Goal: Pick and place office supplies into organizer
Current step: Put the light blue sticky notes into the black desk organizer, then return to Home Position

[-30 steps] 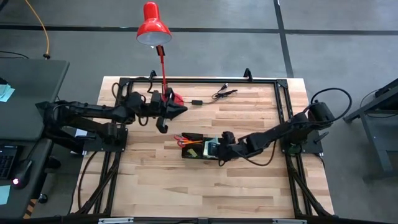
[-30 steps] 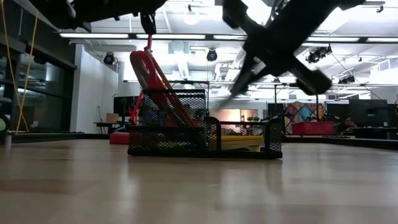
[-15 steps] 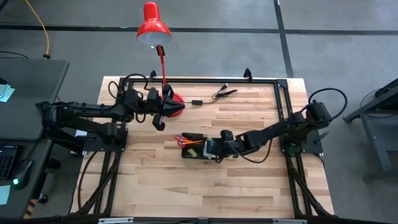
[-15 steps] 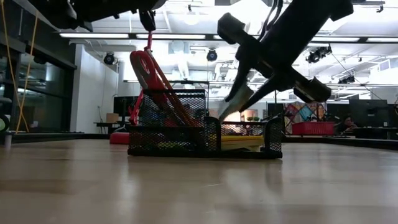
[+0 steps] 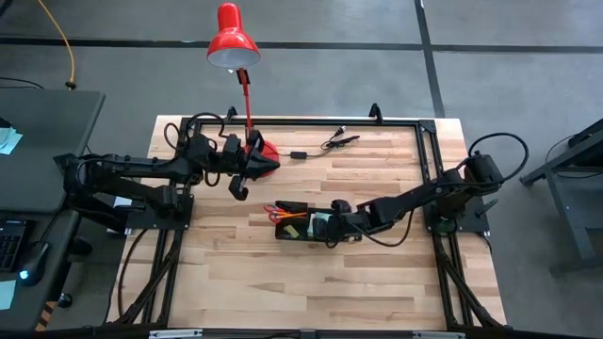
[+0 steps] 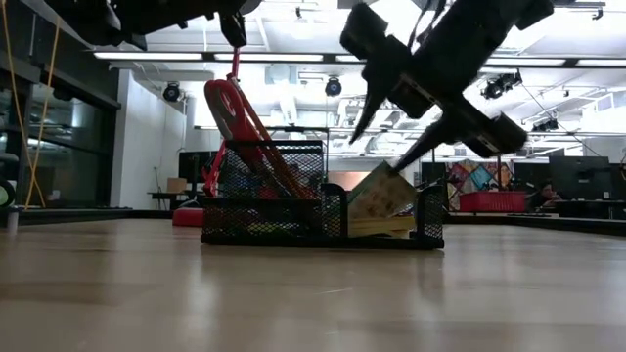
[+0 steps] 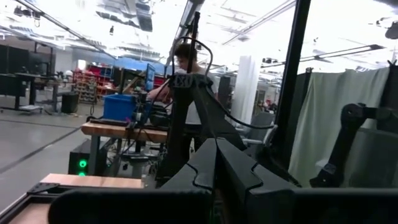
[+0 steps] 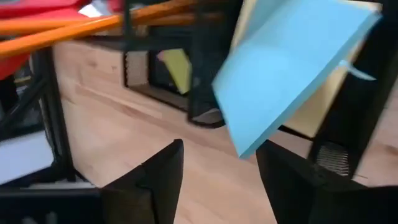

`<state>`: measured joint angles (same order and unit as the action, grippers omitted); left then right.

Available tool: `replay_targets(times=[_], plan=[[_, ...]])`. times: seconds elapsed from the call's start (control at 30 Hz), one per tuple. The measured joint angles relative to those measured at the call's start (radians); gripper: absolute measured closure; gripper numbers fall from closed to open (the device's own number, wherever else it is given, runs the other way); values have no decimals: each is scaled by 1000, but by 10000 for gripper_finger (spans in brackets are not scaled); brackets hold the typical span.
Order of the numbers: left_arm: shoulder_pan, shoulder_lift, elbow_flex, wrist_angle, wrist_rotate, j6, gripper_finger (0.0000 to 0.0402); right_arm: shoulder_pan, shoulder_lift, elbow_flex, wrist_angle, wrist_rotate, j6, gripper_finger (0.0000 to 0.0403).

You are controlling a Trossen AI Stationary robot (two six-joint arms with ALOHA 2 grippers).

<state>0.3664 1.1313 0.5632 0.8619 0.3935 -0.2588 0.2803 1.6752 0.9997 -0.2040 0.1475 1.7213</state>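
The right gripper is held open just above the tilted blue sticky-note pad in the organizer. The left gripper is closed, empty.

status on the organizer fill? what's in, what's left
Mostly done. In: red-handled scissors and orange pencils stand in the organizer. In hand: right gripper, fingers open, sits at the tray's end, where the blue sticky-note pad leans tilted over a yellow pad, not flat. Left gripper waits shut by the lamp base. No loose supplies visible on the table.
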Motion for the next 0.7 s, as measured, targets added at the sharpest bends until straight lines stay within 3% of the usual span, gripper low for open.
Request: replay_targets(times=[0.17,0.33,0.43,0.53,0.7], plan=[[0,0,0,-9,4,4,401,3,-19,64,-8,13,-122,210],[0,0,1,4,5,44,401,-7,-54,166,-90,110,-431,210],[0,2,1,-127,-31,45,401,-46,-64,205,-162,141,-605,210],[0,8,-1,-256,-11,16,401,-98,-81,244,-162,134,-647,210],[-25,5,9,-276,42,-55,401,-161,-80,310,-68,62,-727,210]])
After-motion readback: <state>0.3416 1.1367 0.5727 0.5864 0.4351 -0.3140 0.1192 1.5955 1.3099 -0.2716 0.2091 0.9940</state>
